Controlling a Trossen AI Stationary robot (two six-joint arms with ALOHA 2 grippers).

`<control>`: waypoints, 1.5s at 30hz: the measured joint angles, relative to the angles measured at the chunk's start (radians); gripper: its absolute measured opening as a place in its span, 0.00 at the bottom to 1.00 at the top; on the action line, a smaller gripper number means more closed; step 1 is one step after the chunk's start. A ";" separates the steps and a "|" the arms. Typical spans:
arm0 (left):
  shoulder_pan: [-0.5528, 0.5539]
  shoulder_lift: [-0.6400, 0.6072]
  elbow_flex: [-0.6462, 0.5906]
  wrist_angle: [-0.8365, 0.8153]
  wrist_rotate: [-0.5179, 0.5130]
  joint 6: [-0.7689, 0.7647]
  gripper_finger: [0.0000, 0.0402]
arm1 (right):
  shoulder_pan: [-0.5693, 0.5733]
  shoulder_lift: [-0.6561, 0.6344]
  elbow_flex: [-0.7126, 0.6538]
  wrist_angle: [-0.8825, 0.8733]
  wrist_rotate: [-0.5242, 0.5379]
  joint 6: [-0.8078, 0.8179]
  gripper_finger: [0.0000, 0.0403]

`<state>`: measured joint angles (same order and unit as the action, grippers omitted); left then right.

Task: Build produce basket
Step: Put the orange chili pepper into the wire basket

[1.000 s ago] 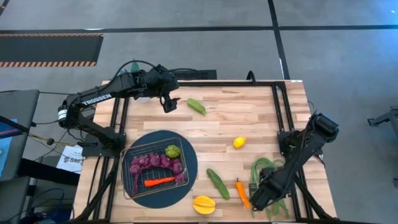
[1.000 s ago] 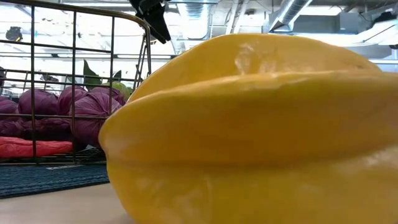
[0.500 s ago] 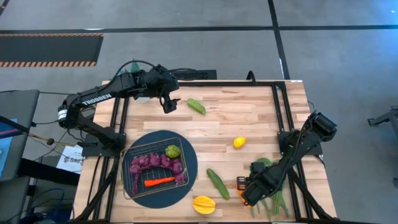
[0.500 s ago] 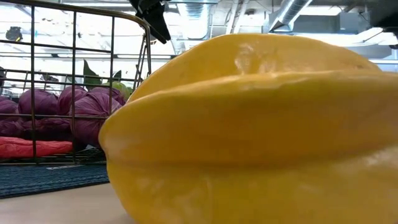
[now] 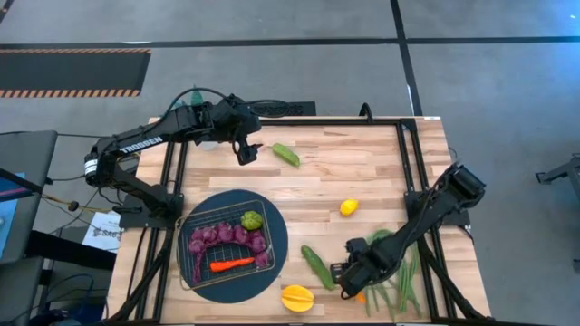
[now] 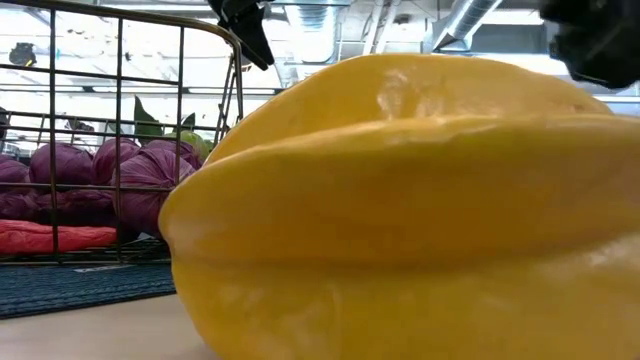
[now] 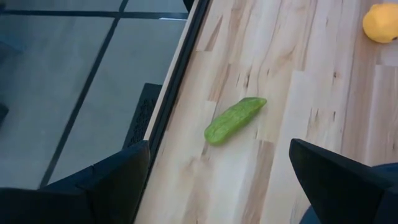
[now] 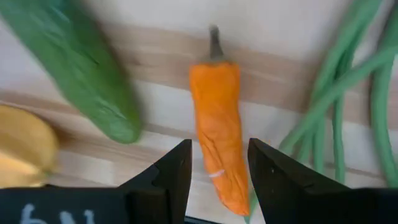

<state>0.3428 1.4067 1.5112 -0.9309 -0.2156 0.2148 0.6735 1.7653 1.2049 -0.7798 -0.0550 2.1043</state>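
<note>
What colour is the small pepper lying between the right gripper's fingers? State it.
Orange, with a dull stem: the tapered toy pepper shows best in the right wrist view.

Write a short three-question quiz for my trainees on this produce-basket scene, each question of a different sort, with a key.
1. True or false: the wire basket already holds the purple onions, a green pepper and a red pepper.
2. Which item lies between the jaws of the right gripper in its wrist view? A) lemon B) orange pepper C) green beans
3. Fill in: the left gripper hovers, jaws open, beside a small green ______ near the table's far edge.

Key:
1. True.
2. B, the orange pepper; the lemon sits apart mid-table and the green beans lie beside it.
3. Cucumber.
</note>
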 joint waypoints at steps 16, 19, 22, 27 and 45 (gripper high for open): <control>0.000 0.000 0.000 -0.005 0.000 0.010 0.92 | -0.015 0.144 0.008 0.159 -0.057 -0.009 0.43; 0.000 0.000 0.000 -0.006 0.001 0.010 0.92 | -0.015 0.146 0.007 0.129 -0.058 -0.019 0.42; 0.000 0.000 0.000 -0.005 0.001 0.010 0.92 | -0.030 0.133 0.004 0.100 -0.077 -0.024 0.41; 0.000 0.000 0.000 -0.003 0.001 0.009 0.92 | -0.055 0.100 0.000 0.040 -0.105 -0.088 0.40; 0.000 0.000 0.000 -0.001 0.000 0.009 0.92 | -0.158 0.071 0.005 0.011 -0.206 -0.267 0.40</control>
<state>0.3428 1.4067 1.5112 -0.9316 -0.2153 0.2237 0.5158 1.8368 1.2098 -0.7685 -0.2607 1.8378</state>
